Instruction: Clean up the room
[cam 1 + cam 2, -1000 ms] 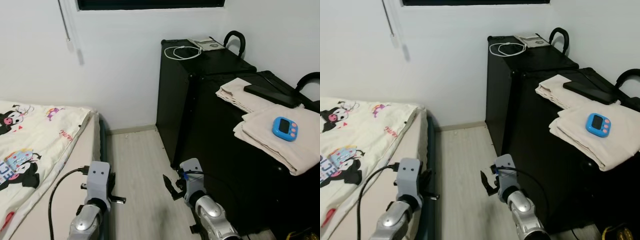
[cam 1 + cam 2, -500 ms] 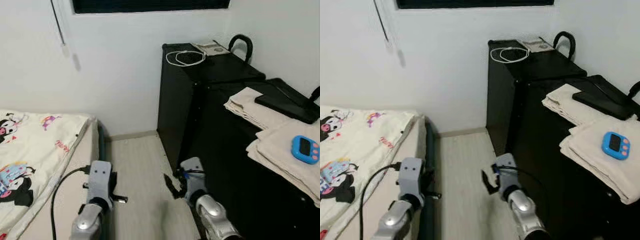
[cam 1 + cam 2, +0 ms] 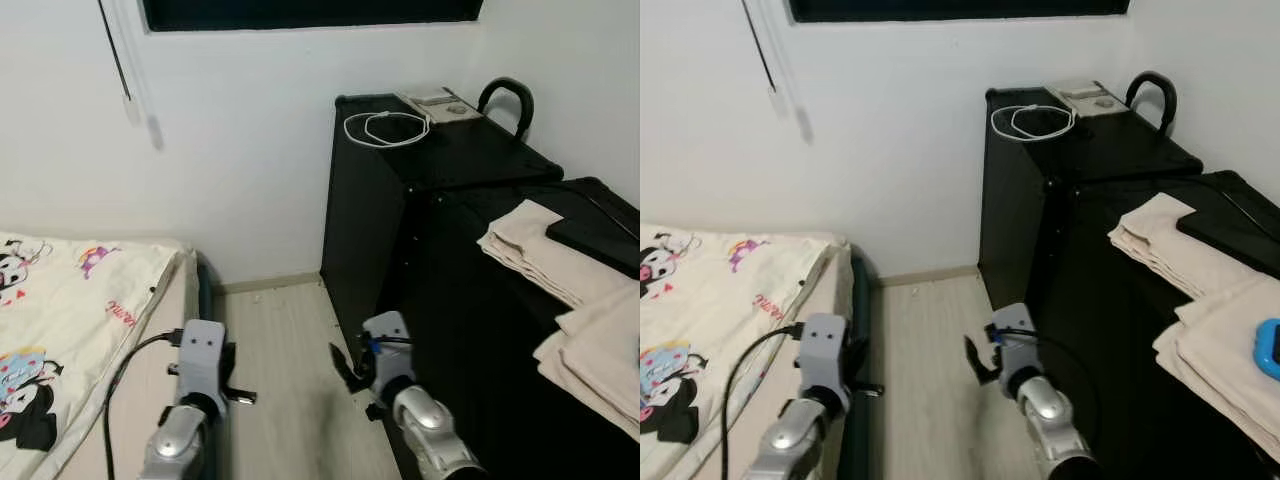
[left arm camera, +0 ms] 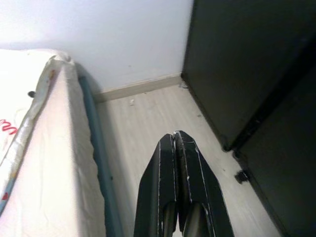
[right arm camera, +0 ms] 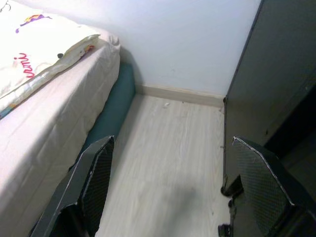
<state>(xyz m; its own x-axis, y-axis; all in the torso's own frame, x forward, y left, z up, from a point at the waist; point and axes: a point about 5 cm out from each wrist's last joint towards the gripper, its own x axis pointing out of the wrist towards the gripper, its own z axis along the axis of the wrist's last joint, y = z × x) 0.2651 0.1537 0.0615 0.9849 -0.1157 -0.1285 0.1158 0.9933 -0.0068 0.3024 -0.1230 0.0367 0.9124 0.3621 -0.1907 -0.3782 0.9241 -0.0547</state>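
Both arms hang low over the pale wood floor [image 3: 280, 350] between a bed and black cabinets. My left gripper [image 4: 174, 134] is shut with nothing in it, its black fingers pressed together; in the left eye view the left gripper [image 3: 240, 397] sits beside the mattress edge. My right gripper [image 5: 173, 140] stands open and empty, close to the tall black cabinet [image 3: 365, 230]. Folded beige towels [image 3: 540, 250] lie on the lower black cabinet, with a blue timer [image 3: 1270, 345] on the nearer stack.
A bed with a cartoon-print sheet [image 3: 60, 300] lies at the left. A coiled white cable [image 3: 385, 127], a small device [image 3: 440, 100] and a black curved handle [image 3: 505, 95] top the tall cabinet. A flat black object [image 3: 600, 235] rests by the towels. A blind cord [image 3: 115, 50] hangs on the white wall.
The whole picture has spread outward, so the camera has moved forward; the towels and timer now sit at the right edge. Neither gripper has changed.
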